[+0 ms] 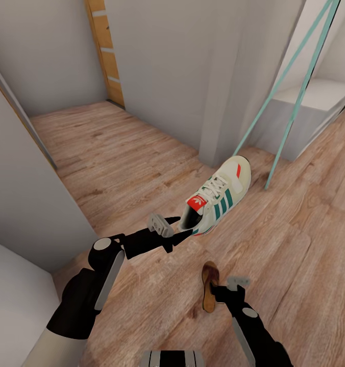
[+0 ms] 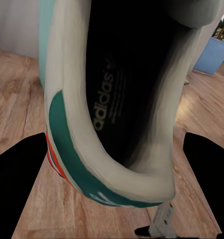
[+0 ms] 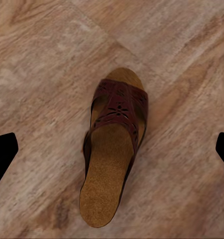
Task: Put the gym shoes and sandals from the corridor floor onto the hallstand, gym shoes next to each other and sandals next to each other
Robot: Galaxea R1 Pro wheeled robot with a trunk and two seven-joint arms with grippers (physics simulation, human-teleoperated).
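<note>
Cream sneaker (image 1: 219, 199) held at heel by left gripper (image 1: 178, 230), clear of floor (image 1: 116, 153), for carrying. Right gripper (image 1: 219, 291) jaws wide above sandal (image 1: 210, 285), ready to grasp.

Open corridor floor (image 1: 106, 153) runs toward eleven o'clock, free to the far wall. At one o'clock a gym shoe (image 1: 218, 199) is held up, its heel at the left fingers (image 1: 185, 236). Behind it stands a pale wall corner (image 1: 213, 102); two teal poles (image 1: 295, 86) slant at two o'clock. A sandal (image 1: 210, 286) lies at six o'clock, bare boards around it.
</note>
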